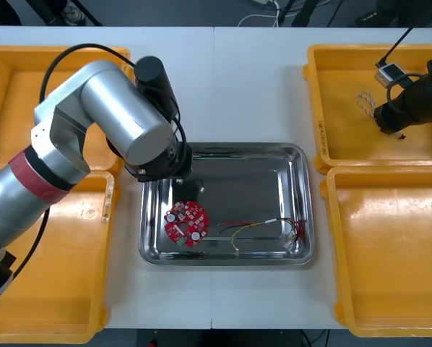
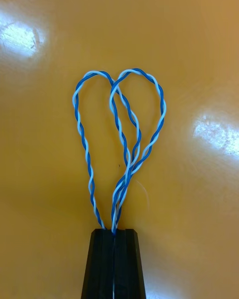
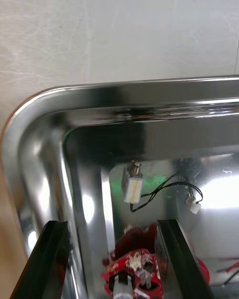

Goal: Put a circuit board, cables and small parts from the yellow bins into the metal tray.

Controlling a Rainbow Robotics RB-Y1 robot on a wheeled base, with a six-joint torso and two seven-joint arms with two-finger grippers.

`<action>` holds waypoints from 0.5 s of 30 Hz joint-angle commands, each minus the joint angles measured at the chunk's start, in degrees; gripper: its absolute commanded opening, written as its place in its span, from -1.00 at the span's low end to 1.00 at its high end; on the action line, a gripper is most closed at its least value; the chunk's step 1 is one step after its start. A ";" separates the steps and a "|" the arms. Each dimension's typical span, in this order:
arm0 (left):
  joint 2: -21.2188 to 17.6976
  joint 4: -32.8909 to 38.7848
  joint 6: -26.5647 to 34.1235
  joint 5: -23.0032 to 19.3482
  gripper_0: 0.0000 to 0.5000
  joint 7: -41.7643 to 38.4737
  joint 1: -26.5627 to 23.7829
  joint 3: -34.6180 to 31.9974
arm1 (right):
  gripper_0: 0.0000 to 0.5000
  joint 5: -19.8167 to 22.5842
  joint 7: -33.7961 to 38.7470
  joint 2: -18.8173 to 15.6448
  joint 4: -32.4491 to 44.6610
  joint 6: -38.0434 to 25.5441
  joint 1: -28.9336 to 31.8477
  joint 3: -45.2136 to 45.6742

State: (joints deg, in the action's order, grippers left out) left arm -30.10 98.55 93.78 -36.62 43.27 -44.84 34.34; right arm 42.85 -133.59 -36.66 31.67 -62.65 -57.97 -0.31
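My left gripper (image 3: 110, 224) hangs open over the far-left corner of the metal tray (image 3: 124, 92). Its fingers (image 3: 52, 259) stand either side of the round red circuit board (image 3: 134, 274), which lies flat in the tray (image 1: 223, 148). Just beyond the board rests a small metal part (image 3: 133, 187) with a thin black cable (image 3: 169, 187). The front view has the board (image 1: 187, 220) beside a red and yellow cable (image 1: 263, 228). My right gripper (image 2: 114, 259) is shut on the twisted blue and white cable (image 2: 119, 144), inside the far right yellow bin (image 1: 324, 94).
The left arm's wrist (image 1: 165, 168) covers the tray's far left corner. A near right yellow bin (image 1: 389, 289) and two left yellow bins (image 1: 57, 289) flank the tray. The looped cable (image 1: 364, 103) lies on the bin floor ahead of the right gripper (image 1: 382, 116).
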 commanded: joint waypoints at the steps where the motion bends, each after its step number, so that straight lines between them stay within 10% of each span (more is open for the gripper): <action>1: -1.54 2.00 4.04 -3.28 1.00 4.81 -2.44 -5.95 | -1.00 -0.31 -2.20 -0.52 5.33 -3.53 0.13 -0.04; 15: -5.67 -0.20 11.78 -6.88 1.00 16.50 -3.15 -17.99 | -1.00 -6.03 -1.76 -2.10 17.82 -22.43 0.13 5.85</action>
State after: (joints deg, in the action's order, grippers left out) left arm -33.07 98.58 104.78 -42.90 55.87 -45.12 18.99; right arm 39.03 -133.62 -36.72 44.92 -81.65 -57.78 2.47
